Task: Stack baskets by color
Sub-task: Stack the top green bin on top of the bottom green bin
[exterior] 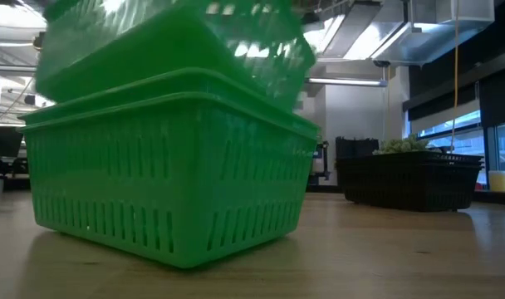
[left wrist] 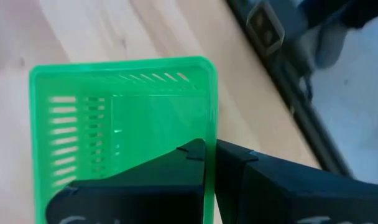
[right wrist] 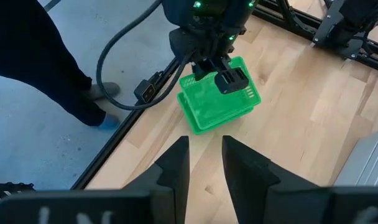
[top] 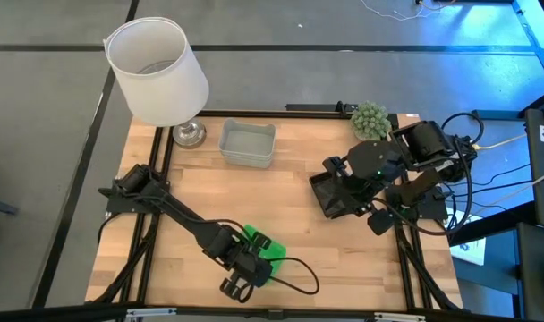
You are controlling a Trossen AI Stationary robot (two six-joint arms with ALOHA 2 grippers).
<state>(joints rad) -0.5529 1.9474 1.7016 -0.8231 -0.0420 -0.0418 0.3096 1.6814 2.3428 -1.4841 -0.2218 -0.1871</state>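
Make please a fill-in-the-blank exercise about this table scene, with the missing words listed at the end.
1. The left tool is shut on the rim of a ____ basket.
2. That basket sits tilted in another basket of the ____ colour.
3. The grey-white basket stands beside the white ____.
4. The right tool hangs ____, holding nothing.

Missing words: green; same; lampshade; open

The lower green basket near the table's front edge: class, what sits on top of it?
A second green basket sits tilted in the lower green basket, its rim pinched by the shut left gripper. Whether anything lies inside the lower one is hidden.
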